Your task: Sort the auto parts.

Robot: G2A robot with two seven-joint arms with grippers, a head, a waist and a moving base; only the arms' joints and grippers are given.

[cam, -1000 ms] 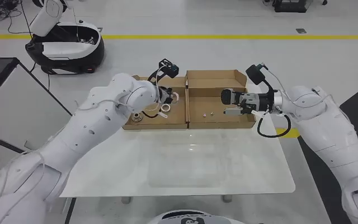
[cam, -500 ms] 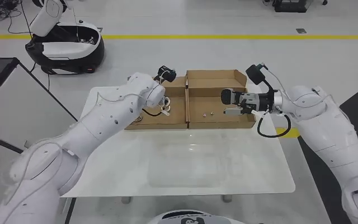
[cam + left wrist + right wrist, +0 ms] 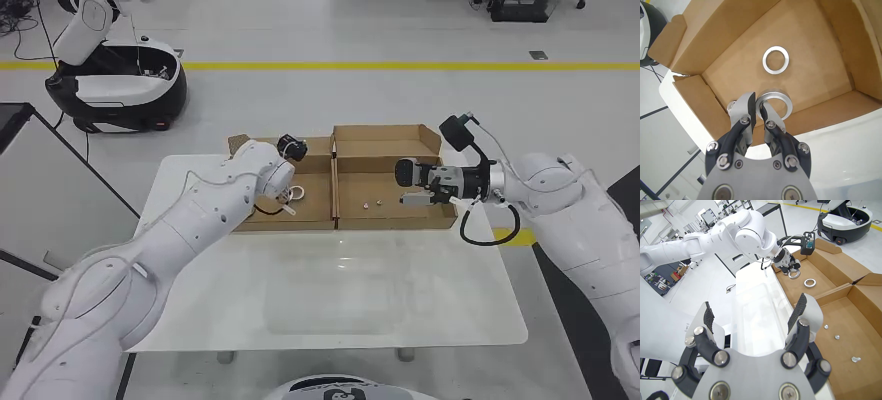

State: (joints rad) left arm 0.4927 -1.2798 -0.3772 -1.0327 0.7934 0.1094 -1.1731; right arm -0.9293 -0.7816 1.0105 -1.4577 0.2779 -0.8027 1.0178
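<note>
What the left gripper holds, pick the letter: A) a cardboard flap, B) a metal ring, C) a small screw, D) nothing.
B: the left gripper is clamped on the rim of a metal ring over the cardboard box, where a second ring lies flat.

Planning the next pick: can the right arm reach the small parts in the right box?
Probably yes: the open right hand hangs over the box, nothing covers the small parts, and the left hand is over the other box.

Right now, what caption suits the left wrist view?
Left gripper holds a metal ring over a cardboard box containing a second ring.
</note>
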